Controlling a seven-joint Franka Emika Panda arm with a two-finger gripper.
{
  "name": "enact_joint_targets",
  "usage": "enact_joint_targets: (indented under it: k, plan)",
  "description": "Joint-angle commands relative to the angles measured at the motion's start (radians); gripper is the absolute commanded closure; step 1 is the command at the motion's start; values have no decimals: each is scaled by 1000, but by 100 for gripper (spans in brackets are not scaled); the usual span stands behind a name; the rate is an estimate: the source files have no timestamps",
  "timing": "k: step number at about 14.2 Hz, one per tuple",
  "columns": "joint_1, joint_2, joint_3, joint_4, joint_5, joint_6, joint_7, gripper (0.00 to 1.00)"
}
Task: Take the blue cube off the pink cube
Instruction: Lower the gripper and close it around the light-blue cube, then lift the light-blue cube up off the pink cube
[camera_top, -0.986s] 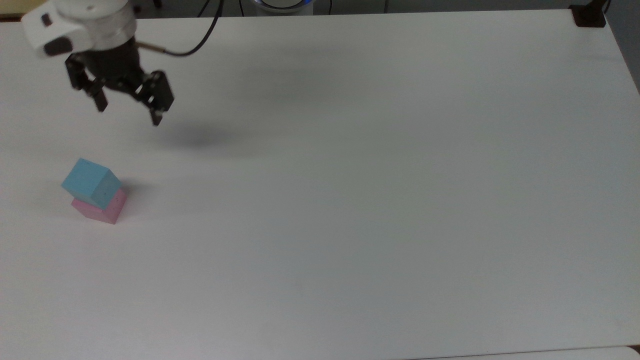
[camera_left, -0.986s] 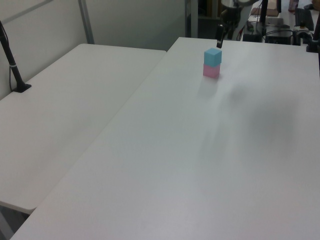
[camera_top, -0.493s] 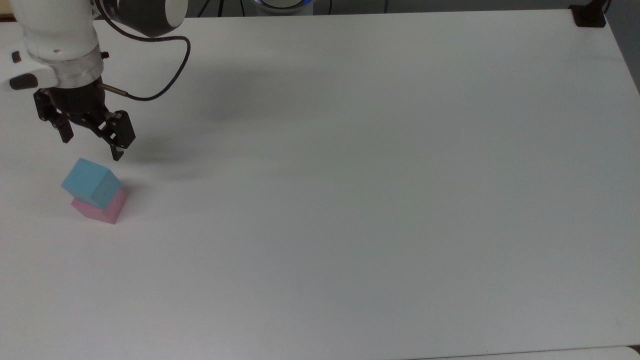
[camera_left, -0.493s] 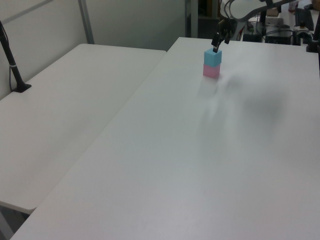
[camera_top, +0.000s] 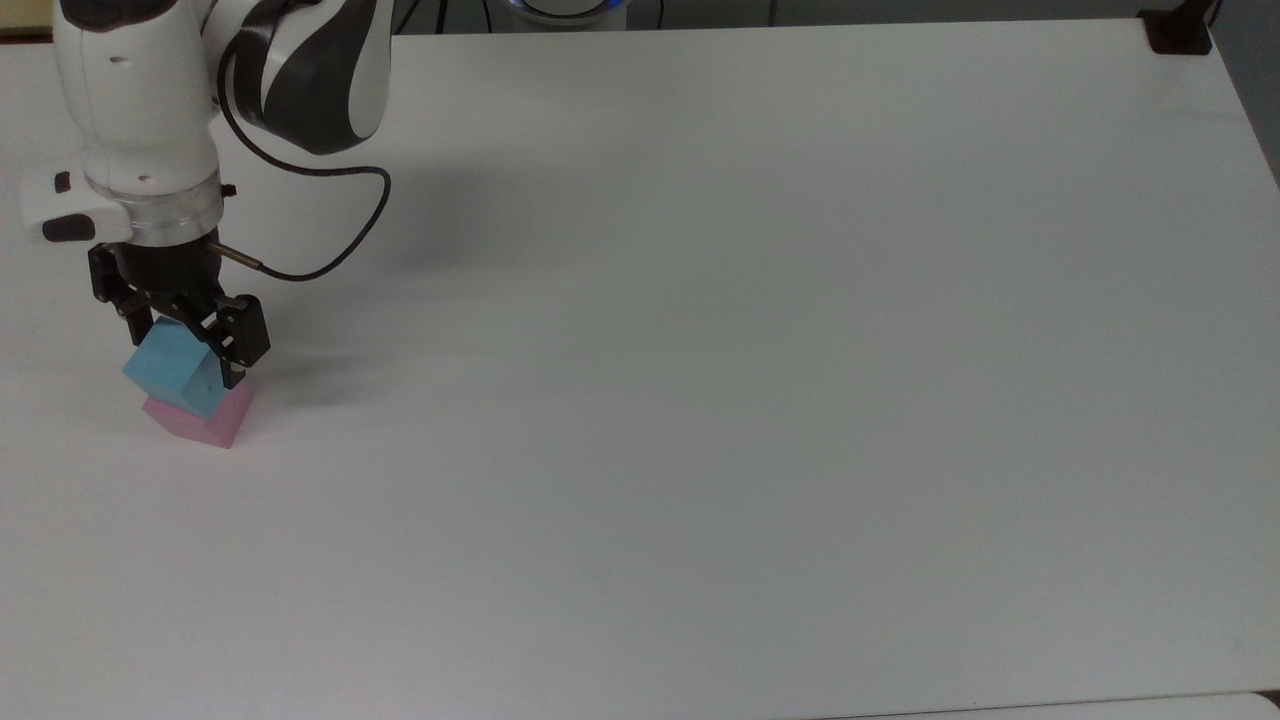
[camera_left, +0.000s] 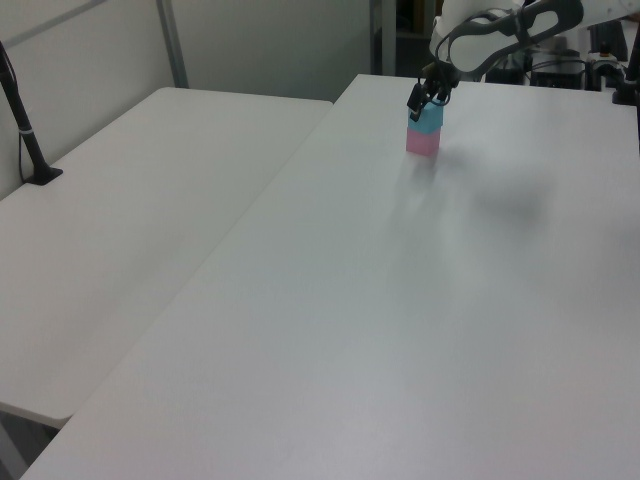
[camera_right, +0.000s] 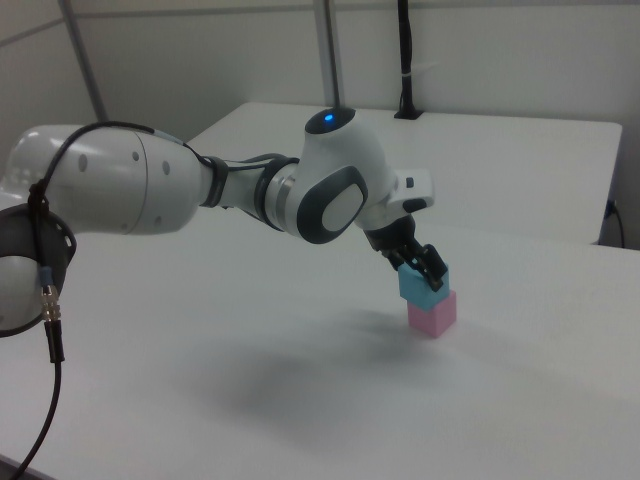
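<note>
The blue cube (camera_top: 172, 366) rests on top of the pink cube (camera_top: 207, 423), turned a little against it, near the top view's left edge of the white table (camera_top: 700, 400). My gripper (camera_top: 186, 352) has come down over the stack and stands open, one finger on each side of the blue cube. In the left view the gripper (camera_left: 426, 98) hangs at the top of the blue cube (camera_left: 430, 119), with the pink cube (camera_left: 422, 144) beneath. In the right view the gripper (camera_right: 421, 268) straddles the blue cube (camera_right: 419, 288) above the pink cube (camera_right: 433, 314).
A black cable (camera_top: 330, 250) loops from the wrist over the table. A black post base (camera_top: 1178, 30) sits at the top view's far right corner. A second white table (camera_left: 150, 200) with a black post (camera_left: 25, 130) adjoins on the left view's left.
The gripper has moved down and toward the stack, from above and behind it to straddling the blue cube. Its fingers stayed apart. The cubes have not moved.
</note>
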Motion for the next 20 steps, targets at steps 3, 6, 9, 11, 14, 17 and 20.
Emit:
enact_joint_targets:
  k: [3, 6, 9, 11, 14, 17, 20]
  plan:
    - [3, 11, -9, 13, -4, 11, 4, 33]
    - [3, -3, -9, 13, 1, 9, -25, 65]
    - [20, -92, -9, -9, 9, -5, -37, 65]
    - [58, -175, -9, -83, 9, -41, -40, 65]
    - [80, -282, -9, -189, 9, -147, -144, 64]
    - [92, -415, -74, -327, 9, -262, -348, 64]
    - [109, -479, -165, -404, 1, -321, -510, 62]
